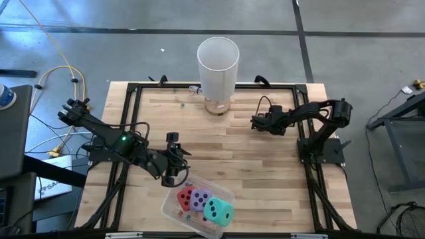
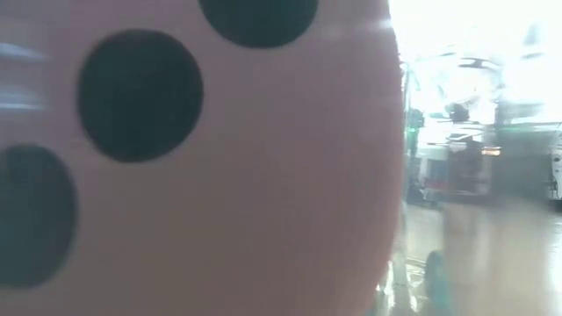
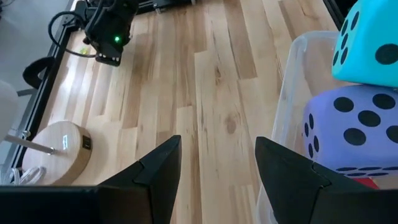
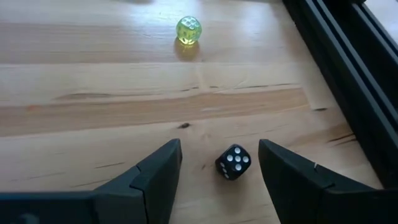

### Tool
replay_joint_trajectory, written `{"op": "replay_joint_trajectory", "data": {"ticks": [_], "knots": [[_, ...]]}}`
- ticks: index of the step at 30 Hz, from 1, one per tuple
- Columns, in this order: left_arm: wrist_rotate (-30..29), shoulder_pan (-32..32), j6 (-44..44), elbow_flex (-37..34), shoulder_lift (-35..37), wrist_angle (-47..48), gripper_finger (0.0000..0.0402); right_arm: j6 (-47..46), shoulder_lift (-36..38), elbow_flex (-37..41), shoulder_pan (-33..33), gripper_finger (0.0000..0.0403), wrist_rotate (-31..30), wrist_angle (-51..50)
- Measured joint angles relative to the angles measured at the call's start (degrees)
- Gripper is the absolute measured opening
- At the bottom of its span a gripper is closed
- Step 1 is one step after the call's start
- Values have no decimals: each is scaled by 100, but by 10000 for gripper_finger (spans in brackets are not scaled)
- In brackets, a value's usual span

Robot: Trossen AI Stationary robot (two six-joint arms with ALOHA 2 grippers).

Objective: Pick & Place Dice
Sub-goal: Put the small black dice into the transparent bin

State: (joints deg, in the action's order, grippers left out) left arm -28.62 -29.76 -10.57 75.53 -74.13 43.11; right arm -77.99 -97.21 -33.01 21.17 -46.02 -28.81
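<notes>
My left pincer point(image 1: 174, 178) hangs high over the wooden bench point(image 1: 219, 139), just beside the clear plastic tub point(image 1: 174, 207) near the bench's front edge; its two fingers point(image 3: 155, 171) stand partly apart with only bare planks between them, holding nothing. In that tub sit the dice: the red die point(image 1: 185, 197), the purple die point(image 1: 200, 201) and the teal die point(image 1: 217, 211) packed close together, the teal one resting against the purple one in my left wrist view. One of these dice, looking pink, fills most of the low view, pressed up close to that camera, so I cannot tell from there just which it is. My right pincer point(image 1: 257, 122) is well apart from the tub, over the far right part of the bench, fingers likewise half spread and empty; a small black die point(image 4: 233, 162) with white pips lies on the wood between them, untouched, and a tiny yellow-green die point(image 4: 188, 29) lies farther off. A tall white cylinder point(image 1: 218, 65) on a round wooden base stands at the bench's far edge.
</notes>
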Motion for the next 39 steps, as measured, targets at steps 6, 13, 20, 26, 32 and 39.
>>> {"op": "replay_joint_trajectory", "data": {"ticks": [6,13,20,26,32,39], "knots": [[0,-75,-31,0,0,36,197,-150,20,418,-9,192,-169,731],[2,-131,-43,0,0,33,197,-41,8,481,-55,137,-195,929],[2,-129,-153,0,2,17,197,177,-11,500,-213,79,-219,1082],[3,-129,-237,0,2,15,197,605,-7,500,-261,40,-195,1120],[7,-129,-328,0,2,20,197,689,358,541,-725,40,-168,1108],[15,-129,-287,0,2,24,197,2135,2271,533,-1833,40,24,1822]]}}
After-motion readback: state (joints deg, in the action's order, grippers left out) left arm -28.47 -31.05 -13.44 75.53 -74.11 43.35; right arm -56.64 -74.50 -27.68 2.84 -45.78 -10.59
